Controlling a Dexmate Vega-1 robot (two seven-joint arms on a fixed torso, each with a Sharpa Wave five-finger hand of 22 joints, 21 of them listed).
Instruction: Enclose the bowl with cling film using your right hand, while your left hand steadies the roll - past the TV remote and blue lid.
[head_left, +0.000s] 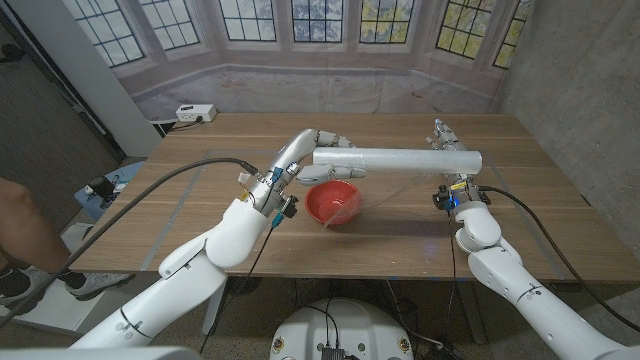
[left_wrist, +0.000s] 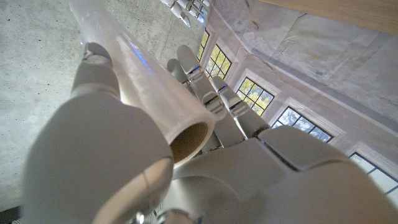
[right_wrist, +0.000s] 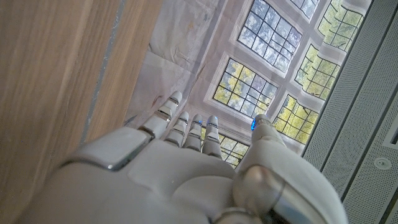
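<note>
- The left hand (head_left: 322, 143) is gripping one end of the cling film roll (head_left: 400, 160), with its fingers wrapped round the tube.
- In the left wrist view the roll's open end (left_wrist: 186, 140) is sitting right inside that hand (left_wrist: 205, 168), held tight.
- The roll is hanging in the air, lying sideways, above the back edge of the red bowl (head_left: 332, 202).
- The bowl is sitting on the wooden table (head_left: 560, 190), near the middle, and clear film lies over its right part.
- The right hand (head_left: 447, 137) is standing up by the far end of the roll. In the right wrist view its fingers (right_wrist: 186, 127) are reaching out straight and a little apart, holding nothing.
- Some film is already pulled off; a clear sheet hangs from the roll.
- What could go wrong: the right hand might miss the thin film edge and slide off the smooth tube.
- If it pulls hard, the roll might twist or slip out of the left hand.
- The film might stick to itself, or the light bowl might get dragged along.
</note>
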